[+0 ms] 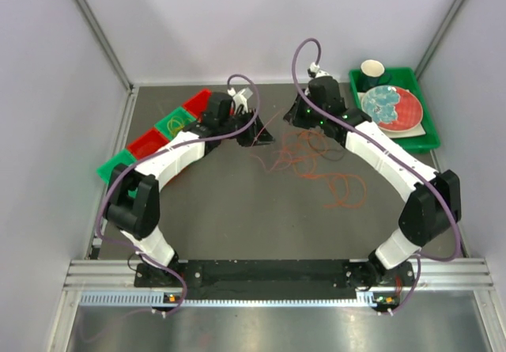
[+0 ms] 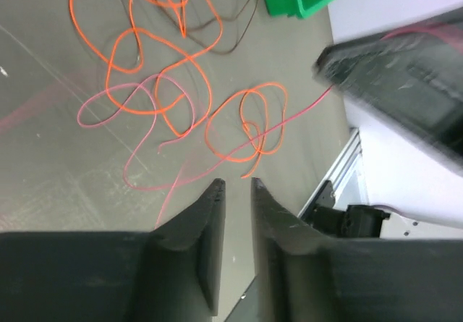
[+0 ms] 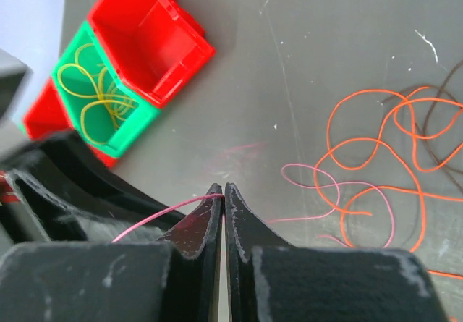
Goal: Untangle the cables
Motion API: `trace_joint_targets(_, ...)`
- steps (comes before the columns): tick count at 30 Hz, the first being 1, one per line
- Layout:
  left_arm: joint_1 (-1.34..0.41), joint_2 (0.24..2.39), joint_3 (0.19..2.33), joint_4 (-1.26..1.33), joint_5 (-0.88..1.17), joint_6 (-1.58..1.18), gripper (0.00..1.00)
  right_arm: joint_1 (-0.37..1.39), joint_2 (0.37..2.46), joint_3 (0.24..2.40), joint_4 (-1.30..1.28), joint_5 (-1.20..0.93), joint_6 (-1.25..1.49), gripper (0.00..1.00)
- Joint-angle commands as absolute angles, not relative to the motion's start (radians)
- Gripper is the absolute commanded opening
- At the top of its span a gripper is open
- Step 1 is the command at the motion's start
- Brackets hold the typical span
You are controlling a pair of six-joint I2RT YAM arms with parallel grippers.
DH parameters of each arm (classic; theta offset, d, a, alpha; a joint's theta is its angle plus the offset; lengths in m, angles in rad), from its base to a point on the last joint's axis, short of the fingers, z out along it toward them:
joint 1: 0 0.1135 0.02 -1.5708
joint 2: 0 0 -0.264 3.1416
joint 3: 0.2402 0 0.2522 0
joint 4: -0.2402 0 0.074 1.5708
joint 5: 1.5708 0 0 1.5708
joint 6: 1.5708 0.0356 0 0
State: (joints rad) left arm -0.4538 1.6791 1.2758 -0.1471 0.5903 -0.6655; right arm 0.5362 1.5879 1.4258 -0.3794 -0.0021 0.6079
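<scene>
Right gripper clenched on a pink cable, pinched at the very fingertips. One run of it leaves to the left and the other trails right into a loose loop on the table. Left gripper released, its jaws a narrow gap apart with nothing between them, hanging above the near edge of the tangle. A blurred pink strand passes just beside its left finger; whether they touch cannot be told.

The remaining cables lie on the table between the two arms, nearer the right arm. Orange loops cross over one another and over the pink loop, with darker brown strands at the far side. A yellow cable lies coiled by itself in a green bin, well apart from the heap.

Handling, judged: the cords look light, limp and springy, and are likely to drag neighbouring loops along when pulled. A fingertip pinch on a free end or an outer, uncrossed run seems the safest hold. A grasp at a crossing would probably tighten the snarl.
</scene>
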Motion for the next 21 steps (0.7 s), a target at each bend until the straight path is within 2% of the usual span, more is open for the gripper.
trace_joint_targets(1,-0.446,1.698,1.218,-0.019,0.629,-0.669,0.45,0.5,1.594,1.479,-0.328,-0.07,0.664,0.0)
trace_joint_targets(7,-0.474,1.747,1.203,0.064,0.624,-0.664,0.59,0.473,1.594,1.463,-0.295,-0.136,0.713,0.0)
trace_joint_targets(10,-0.485,1.77,1.216,0.083,0.594,-0.661,0.61,0.472,1.598,1.462,-0.287,-0.155,0.722,0.0)
trace_joint_targets(16,-0.522,1.815,1.242,0.152,0.591,-0.672,0.61,0.463,1.598,1.45,-0.273,-0.178,0.739,0.0)
trace_joint_targets(20,-0.535,1.845,1.264,0.153,0.58,-0.672,0.58,0.453,1.601,1.445,-0.267,-0.193,0.752,0.0)
trace_joint_targets(21,-0.535,1.851,1.27,0.152,0.583,-0.673,0.53,0.451,1.601,1.442,-0.262,-0.196,0.752,0.0)
